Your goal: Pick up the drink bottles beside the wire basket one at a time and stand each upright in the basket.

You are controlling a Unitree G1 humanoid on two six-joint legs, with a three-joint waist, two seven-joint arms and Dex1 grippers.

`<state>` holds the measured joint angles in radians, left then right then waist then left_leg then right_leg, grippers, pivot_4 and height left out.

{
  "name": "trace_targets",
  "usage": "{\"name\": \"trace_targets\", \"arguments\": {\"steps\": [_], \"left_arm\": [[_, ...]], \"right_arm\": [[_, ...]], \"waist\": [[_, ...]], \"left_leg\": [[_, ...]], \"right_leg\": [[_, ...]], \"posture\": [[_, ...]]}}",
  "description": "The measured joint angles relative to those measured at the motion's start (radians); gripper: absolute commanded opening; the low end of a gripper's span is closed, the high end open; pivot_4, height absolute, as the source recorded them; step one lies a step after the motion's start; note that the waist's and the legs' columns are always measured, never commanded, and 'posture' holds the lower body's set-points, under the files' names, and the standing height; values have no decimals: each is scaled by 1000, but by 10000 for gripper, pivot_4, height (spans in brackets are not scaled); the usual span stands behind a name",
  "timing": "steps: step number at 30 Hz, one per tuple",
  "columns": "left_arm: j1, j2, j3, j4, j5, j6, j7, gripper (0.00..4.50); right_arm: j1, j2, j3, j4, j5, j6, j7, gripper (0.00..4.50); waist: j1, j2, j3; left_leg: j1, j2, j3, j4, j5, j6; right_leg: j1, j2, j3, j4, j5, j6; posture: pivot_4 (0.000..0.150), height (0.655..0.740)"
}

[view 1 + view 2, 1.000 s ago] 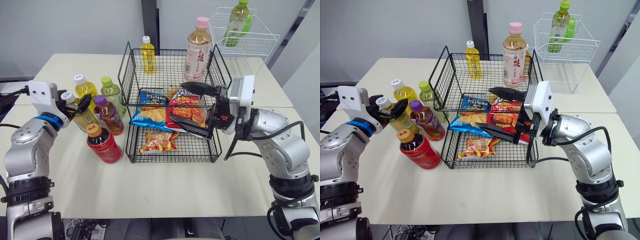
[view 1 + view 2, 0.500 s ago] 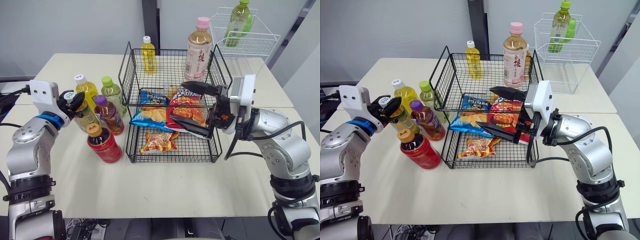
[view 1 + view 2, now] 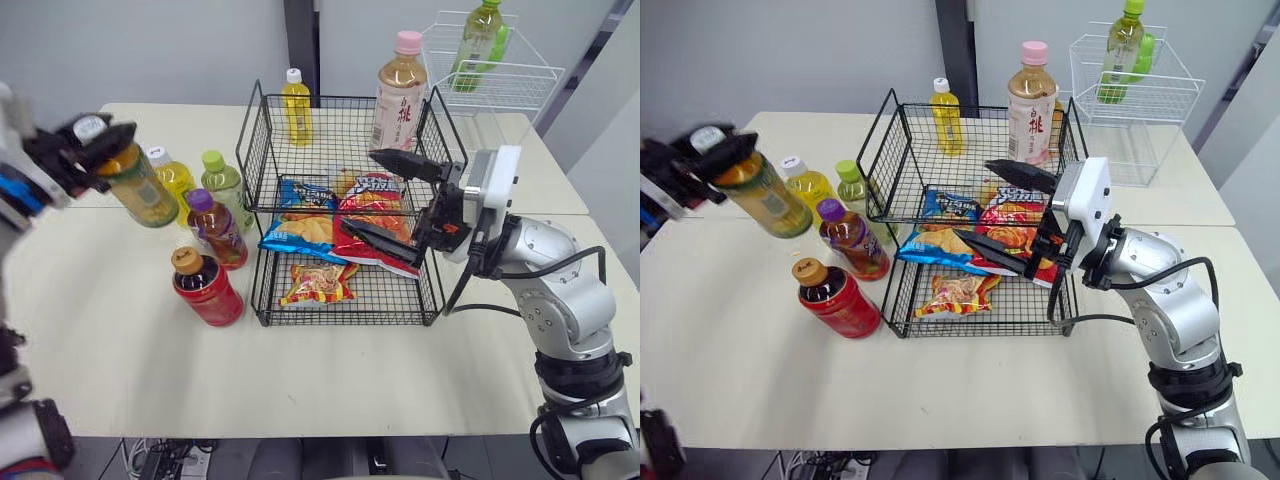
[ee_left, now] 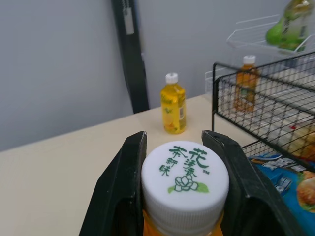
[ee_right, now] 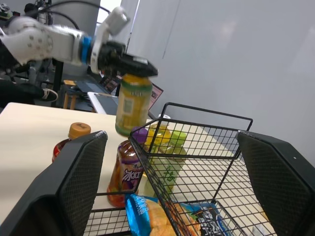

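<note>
Our left claw (image 3: pixel 98 143) grips the white cap of a green-labelled tea bottle (image 3: pixel 135 190), its 2 fingers pressed against either side of the cap. The bottle hangs tilted in the air, clear of the tabletop (image 3: pixel 330 370) and left of the black wire basket (image 3: pixel 340 100). Our right claw (image 3: pixel 362 190) is spread wide and holds nothing, its fingers reaching in over the snack bags (image 3: pixel 300 228) at the basket's front.

Beside the basket's left side, 4 bottles stand on the tabletop: a yellow one with a white cap (image 3: pixel 170 175), a green-capped one (image 3: pixel 225 185), a purple-capped one (image 3: pixel 215 230) and, nearest us, a red one with a brown cap (image 3: pixel 207 292). A pink-capped bottle (image 3: pixel 397 90) stands upright in the basket's upper tier. A small yellow bottle (image 3: pixel 294 108) stands at its far left corner.

The tabletop is pale cream and matte, with a seam running across it. At its far right corner a white wire basket (image 3: pixel 500 85) holds a green bottle (image 3: pixel 478 35). Behind runs a plain grey wall (image 3: pixel 150 50), broken by a dark upright post (image 3: pixel 298 40).
</note>
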<state>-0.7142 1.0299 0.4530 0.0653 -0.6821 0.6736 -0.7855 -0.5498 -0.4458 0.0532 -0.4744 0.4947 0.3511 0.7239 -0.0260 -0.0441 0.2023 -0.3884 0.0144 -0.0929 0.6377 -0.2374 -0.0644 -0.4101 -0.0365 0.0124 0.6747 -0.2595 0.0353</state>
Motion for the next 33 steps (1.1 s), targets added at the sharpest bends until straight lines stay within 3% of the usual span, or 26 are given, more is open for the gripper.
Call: {"name": "trace_targets", "arguments": {"steps": [5,11,20,26,33], "left_arm": [[-429,22,-126,128,-45,73,-114,13850],[-739,-143,-281,362,6,72,-238,13850],[-789,-433,-452,616,221,-130,-291,13850],[-800,-562,-472,806,333,-273,-253,13850],[-874,-635,-446,957,394,-383,-207,13850]], "right_arm": [[21,32,3,8,-53,-45,-51,45000],[61,42,-6,-17,-103,-63,-122,45000],[150,55,-18,-134,-170,-31,-256,45000],[193,52,-29,-194,-219,11,-324,45000],[209,51,-31,-229,-238,37,-351,45000]], "waist": [[-1,1,0],[-4,2,1],[-7,2,1],[-18,3,1],[-17,3,1]], "left_leg": [[-4,-2,-1,2,0,0],[-5,-2,-2,2,0,0],[-12,-2,0,5,0,0],[-13,-2,3,4,0,0],[-12,-2,3,4,0,0]], "right_leg": [[0,-1,-1,-3,1,2],[-1,0,-2,-1,0,2],[-11,0,2,4,3,-3],[-12,-1,4,4,3,-2],[-12,-1,4,4,3,-2]], "posture": [[1500,7400],[1500,7400],[1500,7400],[1500,7400],[1500,7400]]}}
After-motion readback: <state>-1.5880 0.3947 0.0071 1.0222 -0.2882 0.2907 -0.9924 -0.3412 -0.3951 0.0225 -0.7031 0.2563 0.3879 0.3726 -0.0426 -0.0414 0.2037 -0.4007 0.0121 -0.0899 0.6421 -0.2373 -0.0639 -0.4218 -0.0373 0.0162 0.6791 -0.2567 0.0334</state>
